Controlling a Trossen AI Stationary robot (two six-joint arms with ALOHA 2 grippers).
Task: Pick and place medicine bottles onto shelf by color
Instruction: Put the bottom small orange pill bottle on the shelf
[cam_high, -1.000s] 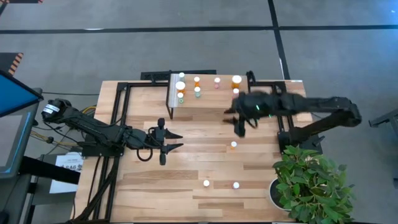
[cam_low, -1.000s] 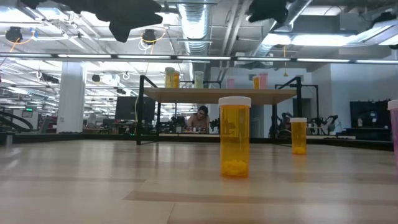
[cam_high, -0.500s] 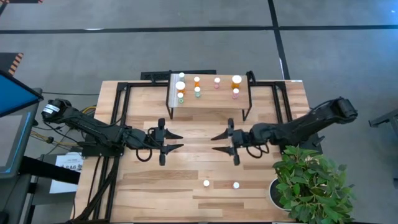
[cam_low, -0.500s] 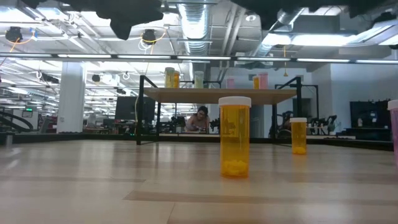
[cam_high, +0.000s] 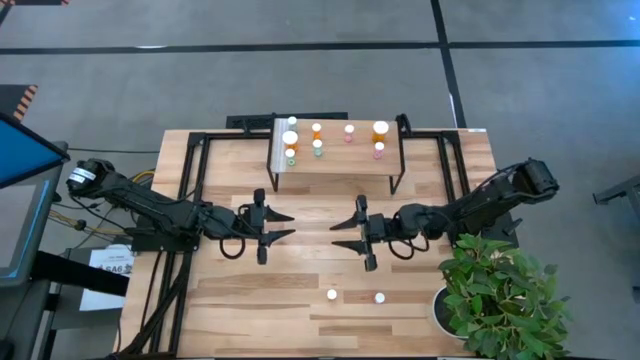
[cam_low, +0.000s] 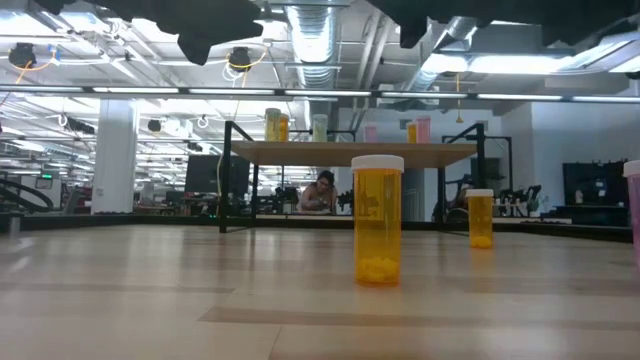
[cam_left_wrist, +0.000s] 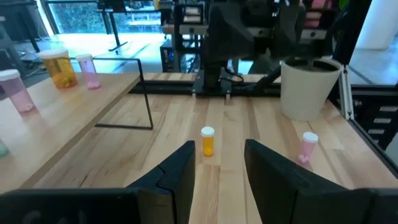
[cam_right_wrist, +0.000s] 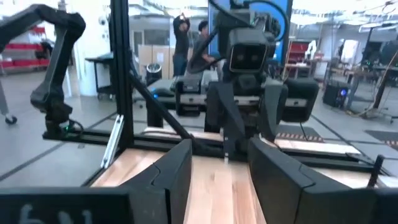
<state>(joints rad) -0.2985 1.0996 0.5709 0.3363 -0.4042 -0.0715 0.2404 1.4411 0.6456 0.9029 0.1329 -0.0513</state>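
Both grippers hang just in front of the shelf (cam_high: 335, 160), facing each other: the right gripper (cam_high: 352, 232) and the left gripper (cam_high: 277, 225), fingers spread and empty. Eight medicine bottles (cam_high: 317, 130) stand on the shelf. Three more, two orange bottles (cam_high: 332, 295) and a pink bottle (cam_high: 380, 297), stand on the wooden surface (cam_high: 300, 310) farther out from the shelf, beside a potted plant (cam_high: 500, 295).

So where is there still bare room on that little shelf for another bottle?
The shelf is bare along its front half, between the two rows of bottles and the edge facing the grippers. The back is crowded, mostly toward the white strip.
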